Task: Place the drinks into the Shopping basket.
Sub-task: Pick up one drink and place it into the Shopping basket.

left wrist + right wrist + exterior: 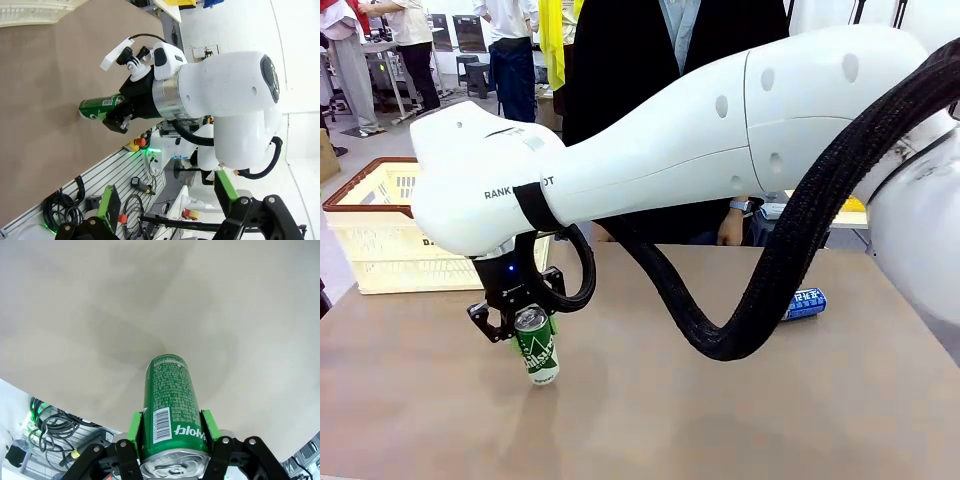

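Green can (169,400) gripped inside right end effector (172,429).

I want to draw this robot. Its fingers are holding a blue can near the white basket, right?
Almost. The can between the fingers is green, not blue; the right wrist view shows it best. It is near the white basket, as you said.

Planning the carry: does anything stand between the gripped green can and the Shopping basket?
Nothing visible does. Bare table lies between the green can in the right gripper and the Shopping basket; only the basket's own near wall needs clearing.
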